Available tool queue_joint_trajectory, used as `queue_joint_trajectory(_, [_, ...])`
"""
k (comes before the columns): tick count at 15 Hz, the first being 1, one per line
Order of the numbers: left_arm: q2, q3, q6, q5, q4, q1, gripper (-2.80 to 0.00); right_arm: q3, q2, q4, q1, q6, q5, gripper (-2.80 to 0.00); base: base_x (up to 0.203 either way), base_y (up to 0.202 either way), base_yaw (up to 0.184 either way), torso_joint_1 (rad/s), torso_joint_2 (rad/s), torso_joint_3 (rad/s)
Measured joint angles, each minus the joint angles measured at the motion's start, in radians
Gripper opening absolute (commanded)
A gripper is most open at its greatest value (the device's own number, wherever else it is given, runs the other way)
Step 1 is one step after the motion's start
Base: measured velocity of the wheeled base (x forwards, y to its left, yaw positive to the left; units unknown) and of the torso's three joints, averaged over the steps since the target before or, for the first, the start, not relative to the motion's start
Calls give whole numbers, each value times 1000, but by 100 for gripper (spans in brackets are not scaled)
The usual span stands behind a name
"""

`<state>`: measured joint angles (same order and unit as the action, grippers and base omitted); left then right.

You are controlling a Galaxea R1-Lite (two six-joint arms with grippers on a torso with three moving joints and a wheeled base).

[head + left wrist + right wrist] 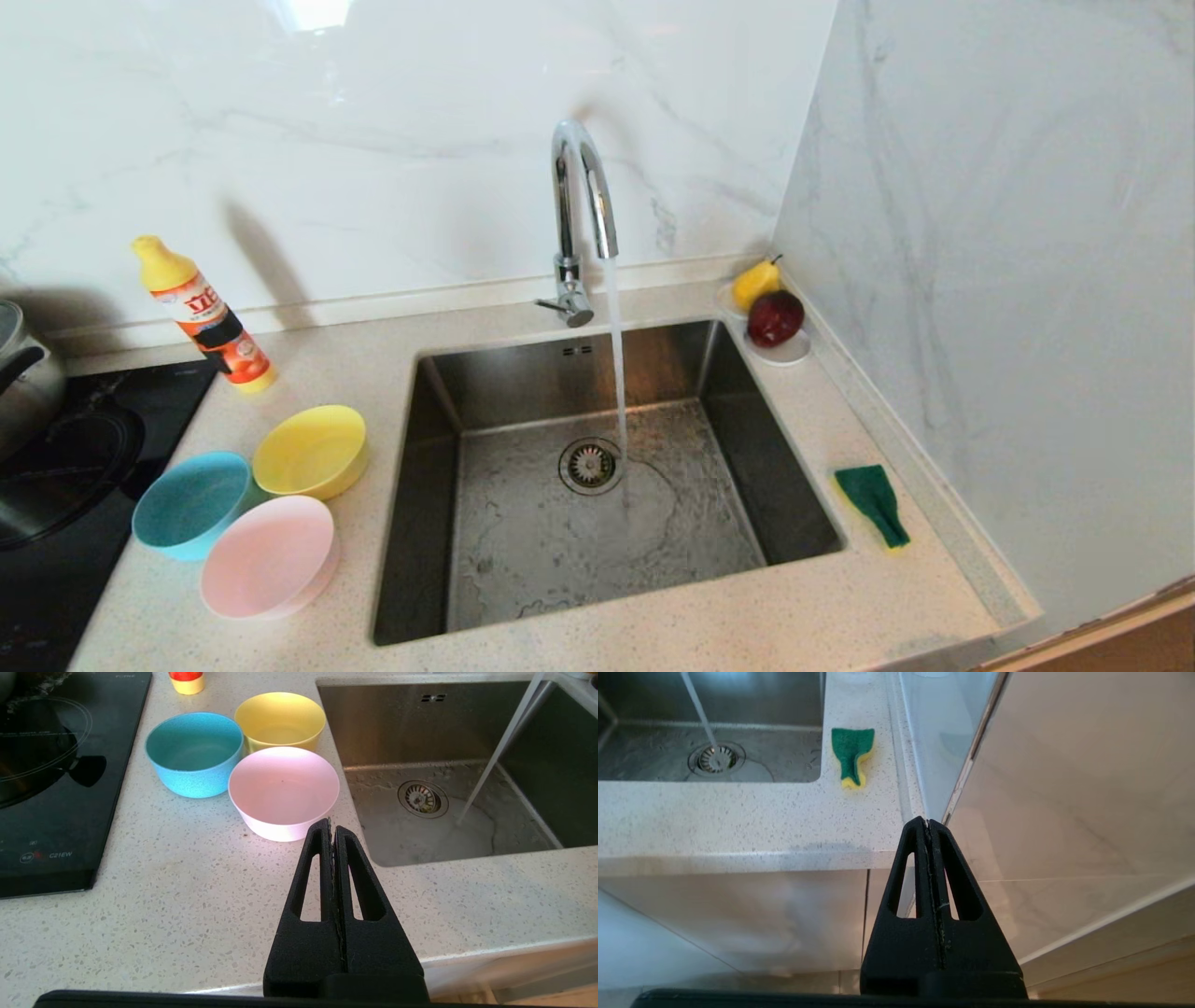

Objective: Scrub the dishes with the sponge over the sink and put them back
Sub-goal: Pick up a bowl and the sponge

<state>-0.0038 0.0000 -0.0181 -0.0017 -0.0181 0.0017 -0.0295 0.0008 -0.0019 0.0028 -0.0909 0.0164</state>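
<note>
Three bowls stand together on the counter left of the sink point(448, 579): a yellow bowl point(310, 452), a teal-blue bowl point(189, 505) and a pale pink bowl point(269, 556). Water runs from the faucet point(581, 201) into the basin. The sponge point(873, 502), green face up on yellow foam, lies on the counter right of the sink. My left gripper point(331, 822) is shut and empty, hanging near the counter's front edge, short of the pink bowl point(283, 791). My right gripper point(927, 821) is shut and empty, off the counter's front edge, well short of the sponge point(852, 755). Neither arm shows in the head view.
A detergent bottle point(205, 317) leans behind the bowls. A black cooktop point(65, 485) with a steel pot point(23, 373) lies at the far left. A white saucer with fruit point(767, 308) sits in the back right corner. A marble wall point(1008, 280) closes the right side.
</note>
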Motion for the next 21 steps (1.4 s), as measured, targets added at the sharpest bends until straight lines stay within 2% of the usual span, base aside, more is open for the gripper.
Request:
queue_joint_trajectory(3, [0, 0, 0, 0, 0, 1, -280, -187, 27, 53, 1, 24, 12, -280, 0, 0, 0, 0, 0, 0])
queue_joint_trajectory(6, [0, 0, 0, 0, 0, 1, -280, -376, 74, 170, 0, 35, 77, -280, 0, 0, 0, 0, 0, 0])
queue_joint_trajectory(9, [0, 0, 0, 0, 0, 1, -280, -524, 185, 212, -9, 31, 142, -280, 0, 0, 0, 0, 0, 0])
queue_joint_trajectory(11, [0, 0, 0, 0, 0, 1, -280, -586, 268, 244, -16, 21, 229, -280, 0, 0, 0, 0, 0, 0])
queue_joint_trajectory(13, [1, 0, 0, 0, 0, 0, -280, -633, 367, 256, -18, 14, 278, -280, 0, 0, 0, 0, 0, 0])
queue_joint_trajectory(18, [1, 0, 0, 0, 0, 1, -280, -732, 582, 270, -14, 10, 316, -280, 0, 0, 0, 0, 0, 0])
queue_joint_trajectory(21, [1, 0, 0, 0, 0, 1, -280, -751, 688, 272, -11, -30, 310, -280, 0, 0, 0, 0, 0, 0])
